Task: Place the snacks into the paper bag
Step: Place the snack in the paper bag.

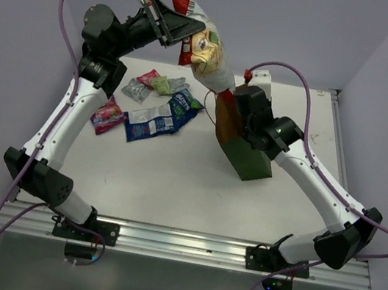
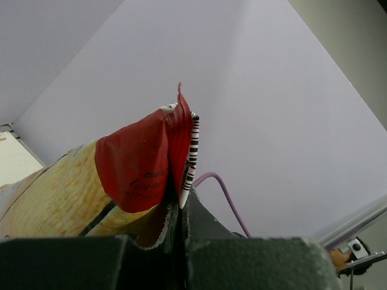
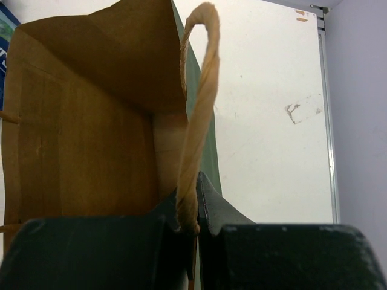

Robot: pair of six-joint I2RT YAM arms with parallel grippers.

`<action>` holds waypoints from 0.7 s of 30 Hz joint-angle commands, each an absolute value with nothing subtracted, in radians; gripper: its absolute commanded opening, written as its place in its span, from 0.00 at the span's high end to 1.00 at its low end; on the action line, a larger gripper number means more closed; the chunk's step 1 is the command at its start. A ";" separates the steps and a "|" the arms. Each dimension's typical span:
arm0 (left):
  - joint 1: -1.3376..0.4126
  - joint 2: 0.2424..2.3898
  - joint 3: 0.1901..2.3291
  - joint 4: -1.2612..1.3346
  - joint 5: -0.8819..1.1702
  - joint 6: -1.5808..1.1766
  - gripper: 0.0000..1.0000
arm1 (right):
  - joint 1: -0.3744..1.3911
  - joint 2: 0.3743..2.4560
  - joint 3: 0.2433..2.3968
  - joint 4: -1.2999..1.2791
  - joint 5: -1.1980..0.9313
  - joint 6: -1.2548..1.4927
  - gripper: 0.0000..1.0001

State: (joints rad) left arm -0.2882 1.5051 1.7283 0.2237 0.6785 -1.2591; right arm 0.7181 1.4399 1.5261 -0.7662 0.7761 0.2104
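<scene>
On the left half of the table, loose packets lie in a cluster. A pink packet is nearest the left arm. A silver packet is behind it, then a smaller pink one and a green packet side by side. A blue-and-white packet lies flat, the largest of the group. All are outside the bag.

Above and behind that cluster, the left gripper is raised high off the table. Its jaws are closed tight on the red sealed end of the chip bag. In the wrist view the red flap and a barcode strip stick up out of the pinched jaws of the left gripper.

The chip bag hangs in the air, slanting down and to the right. Its lower end reaches the mouth of the paper bag. Whether the tip is inside cannot be told.

Right of centre, the paper bag stands on the table, tilted, with green outside and brown inside. No packet shows in the part of its interior that is visible.

The right gripper is at the bag's rim. Its jaws are closed on the tan handle at its base, and the loop rises upright from them.
</scene>
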 commanded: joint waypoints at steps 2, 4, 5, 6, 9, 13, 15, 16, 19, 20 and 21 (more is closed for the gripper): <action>-0.345 1.531 1.804 0.314 0.672 -1.209 1.00 | 0.723 1.431 1.562 -0.770 0.767 0.250 1.00; -0.356 1.545 1.802 0.311 0.681 -1.198 1.00 | 0.721 1.428 1.559 -0.769 0.762 0.252 1.00; -0.368 1.551 1.802 0.313 0.686 -1.187 1.00 | 0.722 1.428 1.559 -0.765 0.758 0.252 1.00; -0.373 1.560 1.802 0.310 0.693 -1.181 1.00 | 0.723 1.427 1.559 -0.765 0.753 0.253 1.00; -0.387 1.568 1.801 0.288 0.721 -1.158 1.00 | 0.721 1.424 1.555 -0.761 0.739 0.253 1.00; -0.394 1.545 1.741 0.278 0.759 -1.132 1.00 | 0.722 1.419 1.545 -0.756 0.729 0.256 1.00; -0.394 1.529 1.701 0.261 0.772 -1.117 1.00 | 0.723 1.419 1.542 -0.753 0.724 0.261 1.00; -0.394 1.526 1.688 0.261 0.785 -1.117 1.00 | 0.723 1.417 1.540 -0.755 0.726 0.259 1.00; -0.397 1.516 1.655 0.264 0.817 -1.111 1.00 | 0.722 1.417 1.536 -0.750 0.721 0.264 1.00; -0.400 1.517 1.652 0.261 0.827 -1.103 1.00 | 0.723 1.419 1.536 -0.747 0.718 0.264 1.00; -0.402 1.520 1.652 0.258 0.834 -1.100 1.00 | 0.723 1.419 1.536 -0.746 0.716 0.265 1.00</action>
State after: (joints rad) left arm -0.3897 1.5608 1.6516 0.2123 0.7864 -1.1332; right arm 0.7181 1.4399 1.5261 -0.7673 0.7254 0.2424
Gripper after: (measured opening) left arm 0.020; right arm 0.019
